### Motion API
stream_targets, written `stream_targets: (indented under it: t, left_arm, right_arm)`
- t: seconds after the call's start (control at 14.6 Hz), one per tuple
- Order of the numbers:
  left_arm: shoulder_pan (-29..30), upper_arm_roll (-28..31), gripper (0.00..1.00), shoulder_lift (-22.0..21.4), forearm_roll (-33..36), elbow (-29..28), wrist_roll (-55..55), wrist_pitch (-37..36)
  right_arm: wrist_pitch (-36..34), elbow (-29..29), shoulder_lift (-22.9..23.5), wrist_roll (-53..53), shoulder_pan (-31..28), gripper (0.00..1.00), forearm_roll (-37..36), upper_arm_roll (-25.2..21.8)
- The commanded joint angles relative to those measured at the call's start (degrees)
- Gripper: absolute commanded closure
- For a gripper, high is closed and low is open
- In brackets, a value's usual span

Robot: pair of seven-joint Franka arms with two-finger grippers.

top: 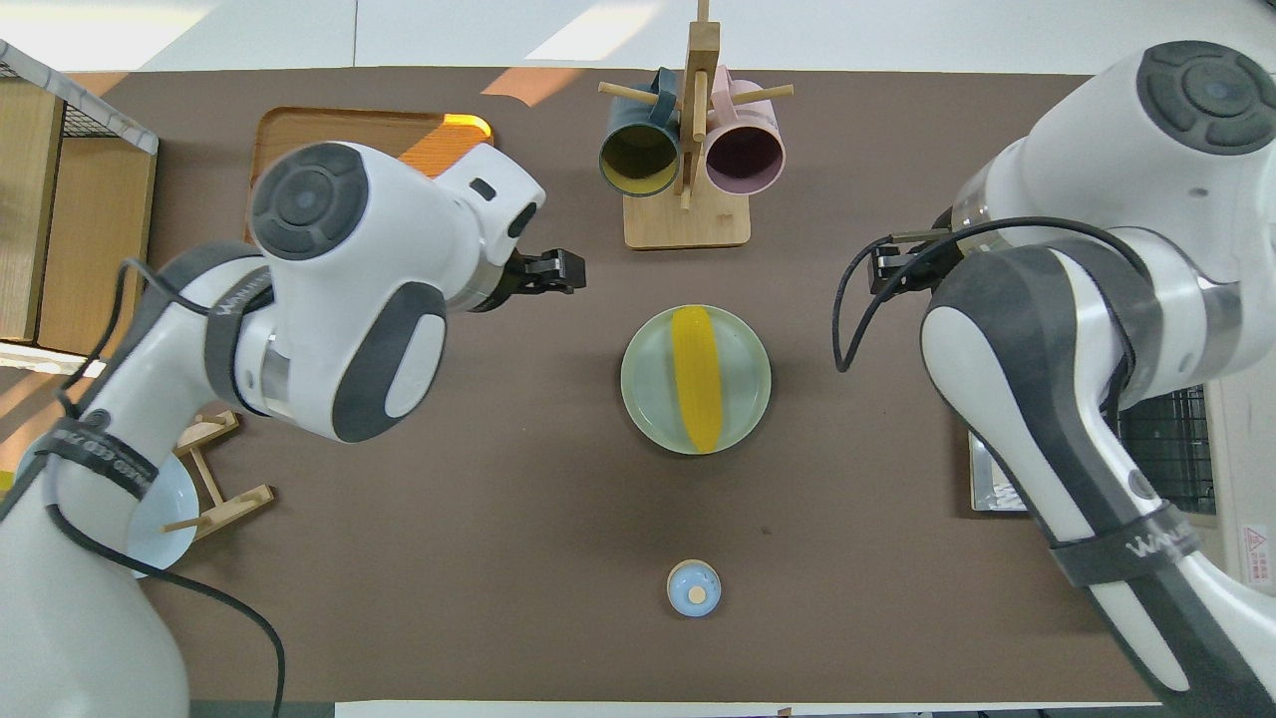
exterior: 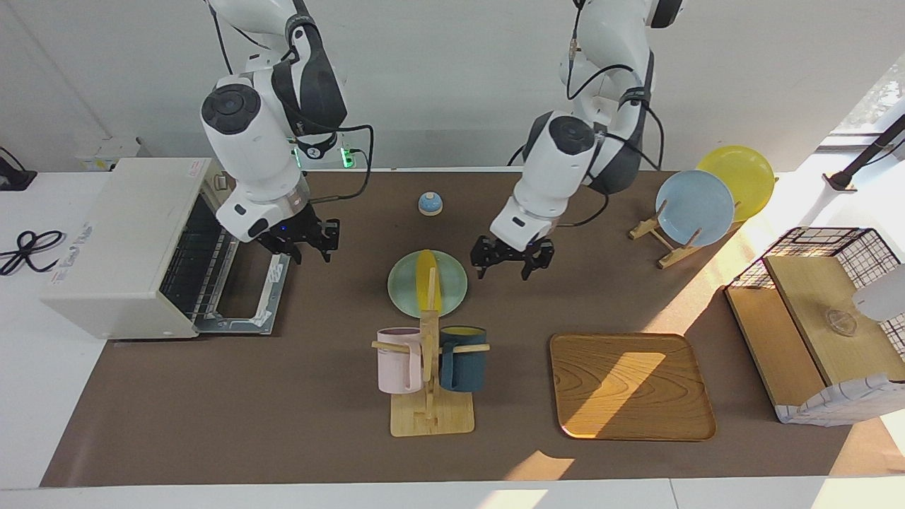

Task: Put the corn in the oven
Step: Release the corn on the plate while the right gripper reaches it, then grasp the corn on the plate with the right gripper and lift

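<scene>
- Here, the corn (top: 697, 376) is seen lying on a pale green plate (top: 746, 349) mid-table.
- The oven (exterior: 134, 240) is found open at the right arm's end.
- The left gripper (exterior: 512, 260) and right gripper (exterior: 304, 244) are held open, empty.

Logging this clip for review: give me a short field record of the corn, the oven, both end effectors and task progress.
corn: lying on the pale green plate, mid-table
oven: at the right arm's end of the table, door dropped open
left end effector: open, holds nothing, hovers over the mat beside the plate
right end effector: open, holds nothing, hovers over the mat beside the open oven door
progress: corn not yet picked up
</scene>
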Motion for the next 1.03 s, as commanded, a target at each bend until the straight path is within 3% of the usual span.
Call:
stream_targets:
  t: [0.0,0.34,0.62,0.96]
  left_arm:
    - [6.7,0.1,0.00,-1.6,3.4,2.4,8.2,-7.2]
    - [16.1,0.2,0.00,-6.3,5.0,4.5,16.8,-16.8]
    - [17.0,0.1,0.00,-11.1,7.4,4.4,16.7,-26.1]
    - [16.8,0.1,0.00,-12.7,7.4,4.2,16.4,-29.0]
  right_arm:
    - [5.4,-1.0,1.9,8.9,6.1,0.54,-0.9,0.1]
    - [13.0,-1.1,6.6,18.7,15.1,0.52,-2.0,0.1]
    - [21.0,-0.9,13.2,27.0,21.3,0.49,-6.7,0.2]
    - [25.6,-3.2,15.5,26.7,22.4,0.43,-7.1,0.2]
